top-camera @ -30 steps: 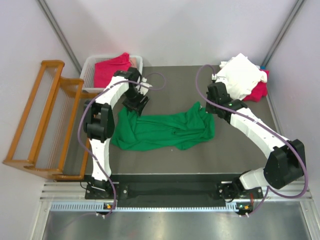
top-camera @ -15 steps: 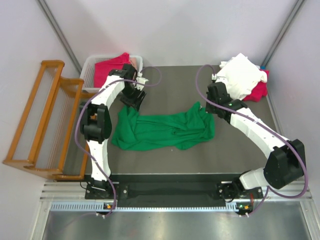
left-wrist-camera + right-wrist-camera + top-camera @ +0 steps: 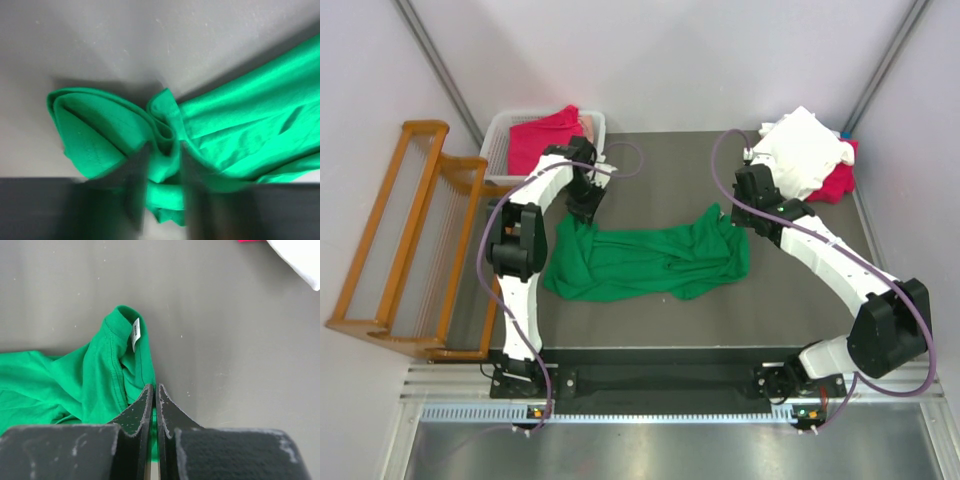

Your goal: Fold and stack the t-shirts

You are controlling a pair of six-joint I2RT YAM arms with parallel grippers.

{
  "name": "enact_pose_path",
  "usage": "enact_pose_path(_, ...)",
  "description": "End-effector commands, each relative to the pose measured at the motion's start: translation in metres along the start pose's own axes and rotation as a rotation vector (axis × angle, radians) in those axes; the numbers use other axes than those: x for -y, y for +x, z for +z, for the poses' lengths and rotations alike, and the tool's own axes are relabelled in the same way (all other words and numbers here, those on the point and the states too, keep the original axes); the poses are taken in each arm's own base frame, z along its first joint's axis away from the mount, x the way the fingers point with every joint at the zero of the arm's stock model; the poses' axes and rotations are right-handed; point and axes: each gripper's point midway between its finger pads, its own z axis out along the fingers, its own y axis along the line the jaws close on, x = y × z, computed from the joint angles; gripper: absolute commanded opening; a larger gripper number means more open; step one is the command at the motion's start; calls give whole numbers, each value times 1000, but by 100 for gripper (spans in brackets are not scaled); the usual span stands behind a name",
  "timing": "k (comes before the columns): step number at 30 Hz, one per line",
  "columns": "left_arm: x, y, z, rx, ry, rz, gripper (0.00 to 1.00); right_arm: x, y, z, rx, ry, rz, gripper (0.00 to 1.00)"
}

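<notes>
Rumpled green shirt (image 3: 650, 262) is lying on the surface (image 3: 740, 312);
Left jaws, nearly shut, are pinching its bunched corner; right jaws, closed, are clamping its neck edge.

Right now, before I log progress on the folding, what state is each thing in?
green shirt, unfolded, crumpled flat on the table
white shirt, unfolded heap, far right corner
red shirt, heaped in the basket
second red shirt, mostly under the white shirt
left gripper, fingers astride a bunched corner of the green shirt, grip unclear
right gripper, shut on the green shirt's neck edge
</notes>
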Motion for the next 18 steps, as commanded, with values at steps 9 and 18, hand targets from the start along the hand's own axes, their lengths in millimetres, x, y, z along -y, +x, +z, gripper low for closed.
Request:
enact_pose_path(9,-18,-15,-20,86,-45,-50,0,5,-27,-10,105,12,37,0)
enact_pose_path(18,-39,-39,-105,304,-68,-149,0,33,-90,-62,338,108,64,0)
